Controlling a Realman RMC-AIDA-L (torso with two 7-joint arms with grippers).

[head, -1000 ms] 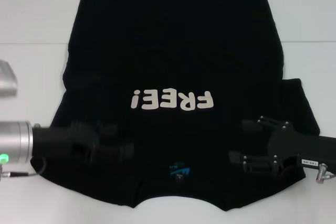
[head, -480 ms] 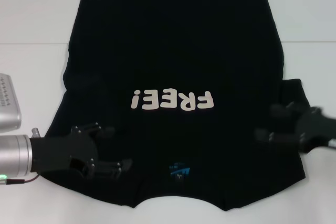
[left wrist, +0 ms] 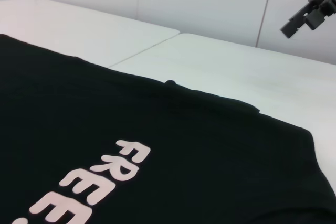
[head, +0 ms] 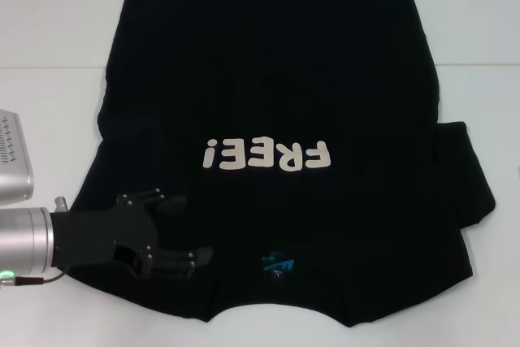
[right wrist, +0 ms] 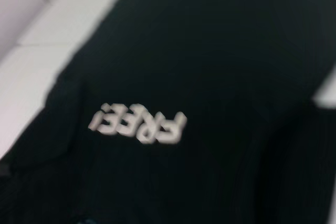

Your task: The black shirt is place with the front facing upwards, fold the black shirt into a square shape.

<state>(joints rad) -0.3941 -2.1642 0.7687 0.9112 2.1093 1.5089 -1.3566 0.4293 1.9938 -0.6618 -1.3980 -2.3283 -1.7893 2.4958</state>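
Where white table [head: 57, 30] seams meet, black shirt [head: 268, 79] flat.

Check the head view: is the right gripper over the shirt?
No, only the left gripper sits over the black shirt, near its left shoulder; the shirt's right side lies uncovered.

Item: black shirt [head: 276, 79], short-sleeved, white "FREE!" lettering [head: 268, 154] across the chest
Neck label: small, blue [head: 279, 265], at the near edge
Pose: spread flat, front up, collar nearest, hem at the far side
Right sleeve: sticking out past the side edge
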